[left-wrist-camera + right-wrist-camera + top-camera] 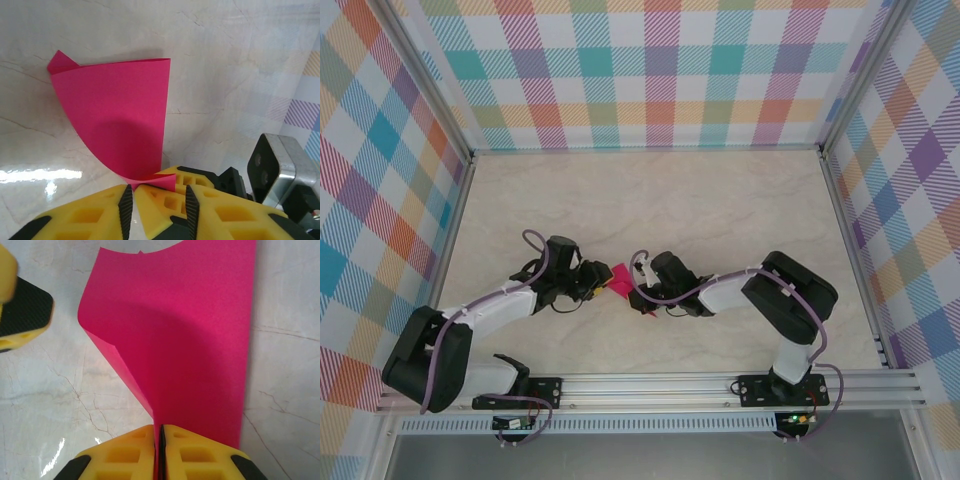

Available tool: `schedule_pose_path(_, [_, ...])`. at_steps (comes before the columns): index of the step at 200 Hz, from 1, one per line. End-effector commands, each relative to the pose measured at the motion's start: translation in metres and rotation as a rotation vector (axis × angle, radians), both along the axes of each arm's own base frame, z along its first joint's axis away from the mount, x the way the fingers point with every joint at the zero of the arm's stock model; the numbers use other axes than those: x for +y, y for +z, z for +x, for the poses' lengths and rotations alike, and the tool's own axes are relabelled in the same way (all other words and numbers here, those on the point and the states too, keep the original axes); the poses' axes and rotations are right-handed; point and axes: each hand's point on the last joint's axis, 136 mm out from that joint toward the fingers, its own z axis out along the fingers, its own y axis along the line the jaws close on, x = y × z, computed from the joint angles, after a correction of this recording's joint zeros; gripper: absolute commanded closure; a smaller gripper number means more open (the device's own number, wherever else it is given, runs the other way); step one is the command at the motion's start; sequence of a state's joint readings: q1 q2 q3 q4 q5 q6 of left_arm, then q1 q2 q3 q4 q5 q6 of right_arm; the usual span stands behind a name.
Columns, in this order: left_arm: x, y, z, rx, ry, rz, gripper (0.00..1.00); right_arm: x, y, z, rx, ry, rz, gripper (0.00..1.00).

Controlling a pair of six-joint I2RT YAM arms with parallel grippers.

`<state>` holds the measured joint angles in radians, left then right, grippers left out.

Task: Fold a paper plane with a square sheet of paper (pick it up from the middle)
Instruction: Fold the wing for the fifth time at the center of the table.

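Observation:
The square sheet of paper [117,110] is magenta-pink and curls upward off the table between the two arms [619,280]. My right gripper [159,430] is shut on its near edge, and the sheet [195,340] rises ahead of the jaws with its left side rolled over. My left gripper [158,186] faces it from the other side. Its jaws stand partly apart, with the sheet's lower corner at their tips and a yellow finger of the right gripper [162,202] in the gap. In the top view the left gripper [592,283] and right gripper [640,287] almost touch.
The marble-patterned table [720,210] is walled on three sides by checked panels [650,70]. An aluminium rail [720,385] runs along the near edge, where the arm bases sit. A yellow and black left finger [22,310] is at the upper left of the right wrist view.

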<state>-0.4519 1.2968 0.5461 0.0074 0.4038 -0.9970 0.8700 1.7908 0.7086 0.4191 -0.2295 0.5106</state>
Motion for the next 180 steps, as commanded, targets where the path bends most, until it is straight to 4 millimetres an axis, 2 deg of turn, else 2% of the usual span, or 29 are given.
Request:
schedule_pose_path(1, [-0.009, -0.002, -0.001, -0.019, -0.033, -0.016, 0.69, 0.000, -0.008, -0.001, 0.086, -0.021, 0.006, 0.91])
schedule_pose_path(65, [-0.016, -0.014, -0.005, -0.011, -0.063, 0.001, 0.75, -0.002, -0.014, 0.001, 0.222, -0.054, 0.076, 0.97])
schedule_pose_path(139, [-0.028, -0.019, 0.001, -0.067, -0.114, -0.007, 0.84, -0.005, 0.003, 0.008, 0.275, -0.082, 0.138, 1.00])
schedule_pose_path(180, [-0.034, -0.023, 0.007, -0.081, -0.130, 0.006, 0.93, -0.006, 0.001, 0.008, 0.289, -0.088, 0.137, 1.00])
